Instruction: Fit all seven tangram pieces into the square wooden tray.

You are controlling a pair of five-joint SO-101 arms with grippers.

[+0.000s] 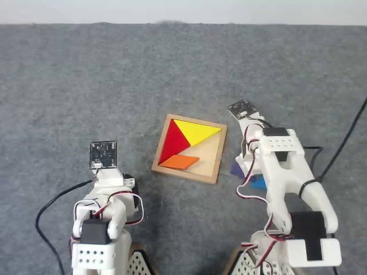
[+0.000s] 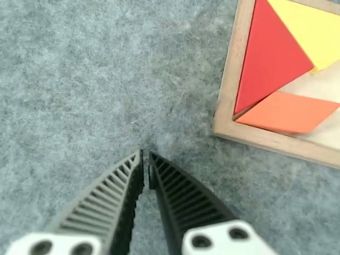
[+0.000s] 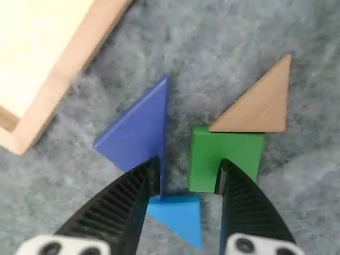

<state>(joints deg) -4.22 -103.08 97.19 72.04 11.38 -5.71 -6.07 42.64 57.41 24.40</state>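
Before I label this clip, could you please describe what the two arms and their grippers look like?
Both the left arm and right arm are white plastic shells with black motor blocks and looping red, white and black wires; black cables trail away. The left gripper and right gripper have tapered black ribbed fingers on white mounts with screw holes.

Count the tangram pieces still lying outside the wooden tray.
4, all on the carpet beside the tray: a dark blue triangle nearest it, a green square alongside, a tan triangle touching the square, and a light blue triangle under the right gripper. None looks hidden.
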